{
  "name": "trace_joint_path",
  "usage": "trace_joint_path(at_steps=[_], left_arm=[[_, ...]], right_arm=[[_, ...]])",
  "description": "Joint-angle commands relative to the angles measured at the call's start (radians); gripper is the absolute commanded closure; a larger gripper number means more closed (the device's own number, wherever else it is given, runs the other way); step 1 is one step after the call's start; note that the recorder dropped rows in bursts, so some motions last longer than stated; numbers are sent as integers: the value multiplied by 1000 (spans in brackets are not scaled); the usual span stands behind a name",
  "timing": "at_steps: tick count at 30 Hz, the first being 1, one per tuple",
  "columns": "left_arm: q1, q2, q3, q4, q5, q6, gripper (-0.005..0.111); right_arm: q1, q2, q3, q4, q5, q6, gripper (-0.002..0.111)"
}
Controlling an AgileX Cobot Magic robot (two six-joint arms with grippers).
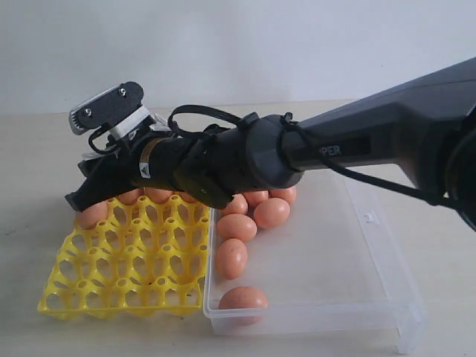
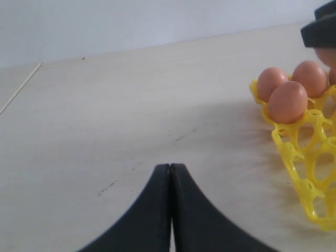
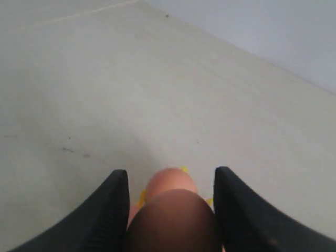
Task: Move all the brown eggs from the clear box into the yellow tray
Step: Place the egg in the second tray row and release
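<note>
Right gripper (image 3: 169, 174) holding egg (image 3: 173, 226), yellow tray (image 1: 74, 286) below

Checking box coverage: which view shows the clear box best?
The exterior view: nearly all of the clear box shows, beside the yellow tray, with brown eggs inside. Neither wrist view shows it.

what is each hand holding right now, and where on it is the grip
The right hand clamps a brown egg by its two opposite sides, over the yellow tray. The left hand is shut on nothing.

Tray (image 1: 126, 260) just left of box (image 1: 357, 260); eggs (image 1: 93, 216) in tray's far row; more eggs in box, left side
</note>
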Motion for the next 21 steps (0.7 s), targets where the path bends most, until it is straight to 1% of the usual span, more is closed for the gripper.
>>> trace_joint_path(at_steps=[1,8,10,13,15,20,21], left_arm=[[-6,-6,-4,-2,-9,-5,107],[-6,-6,-4,-2,-9,-5,107],[-6,-6,-4,-2,-9,-5,107],[-6,-6,-4,-2,-9,-5,107],[-6,-6,-4,-2,-9,-5,107],[-6,-6,-4,-2,-9,-5,107],[-6,-6,-4,-2,-9,-5,107]], right_arm=[[1,21,-10,-4,13,-1,108],[1,34,-10,-4,-6,1,108],[1,43,-10,-4,-39,1,105],[1,51,-10,-4,-65,27,96],[1,53,-10,-4,-62,27,87],[1,54,-10,-4,-32,27,48],[1,46,-10,-4,-3,27,47]])
